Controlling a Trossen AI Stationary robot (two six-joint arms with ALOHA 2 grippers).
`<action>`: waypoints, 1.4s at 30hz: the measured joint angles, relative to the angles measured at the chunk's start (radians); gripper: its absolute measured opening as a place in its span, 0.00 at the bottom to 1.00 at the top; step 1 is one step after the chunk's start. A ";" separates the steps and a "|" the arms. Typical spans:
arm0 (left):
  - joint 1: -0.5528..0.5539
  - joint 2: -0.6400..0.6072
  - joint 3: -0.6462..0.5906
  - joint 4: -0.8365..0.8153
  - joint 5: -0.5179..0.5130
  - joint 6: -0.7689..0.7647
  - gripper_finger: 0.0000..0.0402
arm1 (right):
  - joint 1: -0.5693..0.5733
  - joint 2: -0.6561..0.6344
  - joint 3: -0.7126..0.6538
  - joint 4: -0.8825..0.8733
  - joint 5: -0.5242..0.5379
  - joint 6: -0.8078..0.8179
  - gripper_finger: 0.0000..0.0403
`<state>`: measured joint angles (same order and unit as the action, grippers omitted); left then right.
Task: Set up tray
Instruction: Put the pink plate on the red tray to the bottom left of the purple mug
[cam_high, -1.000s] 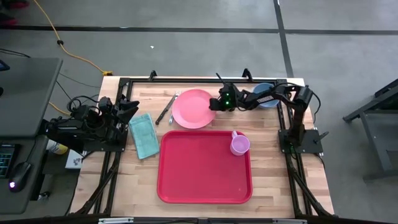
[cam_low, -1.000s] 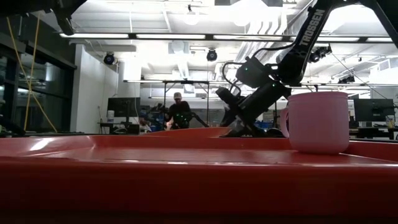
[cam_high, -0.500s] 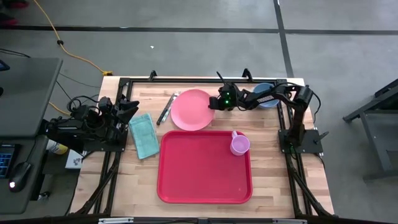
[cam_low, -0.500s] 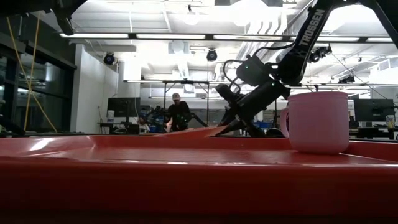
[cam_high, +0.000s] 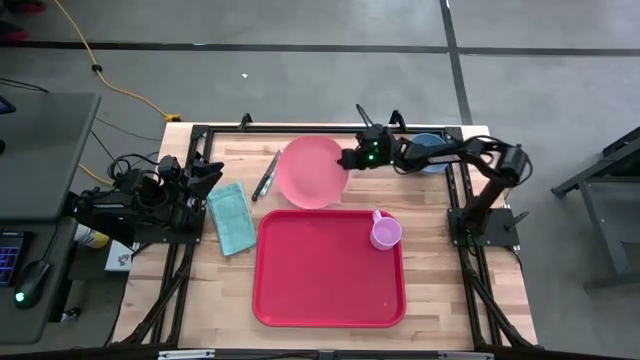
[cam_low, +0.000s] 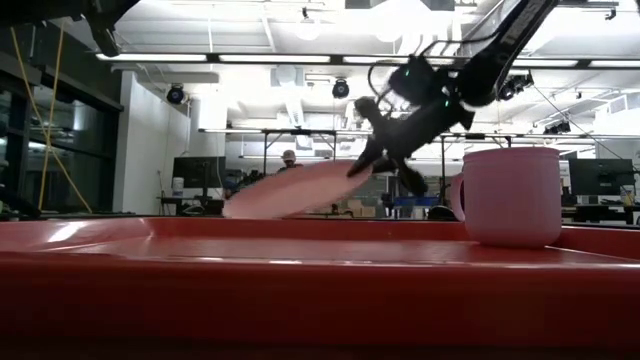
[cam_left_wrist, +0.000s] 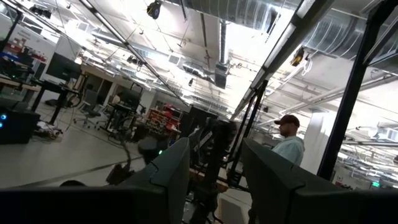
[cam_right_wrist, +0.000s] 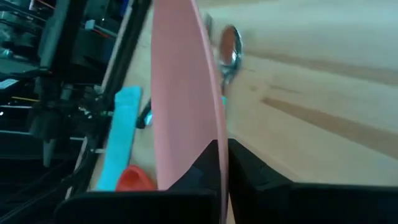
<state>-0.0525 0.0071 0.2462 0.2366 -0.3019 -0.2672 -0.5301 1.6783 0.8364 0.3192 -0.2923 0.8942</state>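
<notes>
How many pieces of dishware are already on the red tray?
1: the pink mug stands at the tray's right edge. The pink plate is held off the table in the right gripper.

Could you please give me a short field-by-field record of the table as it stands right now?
right tool: shut on the pink plate's rim
pink plate: lifted off the table, tilted, behind the tray
tray: flat on the table, mostly bare
pink mug: upright in the tray's far right corner
left tool: open, parked at the table's left edge
teal cloth: left of the tray
</notes>
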 joint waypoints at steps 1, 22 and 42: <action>0.000 0.000 0.000 0.000 0.000 0.000 0.45 | 0.000 -0.025 0.000 -0.012 0.004 -0.007 0.00; 0.000 0.000 0.000 0.000 -0.006 0.000 0.45 | 0.149 -0.508 0.000 -0.087 -0.012 0.015 0.00; 0.000 0.000 0.000 -0.001 -0.050 0.000 0.45 | 0.518 -0.510 0.000 -0.464 0.170 0.112 0.00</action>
<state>-0.0525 0.0071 0.2462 0.2359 -0.3515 -0.2672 -0.0120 1.1679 0.8368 -0.1446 -0.1224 1.0061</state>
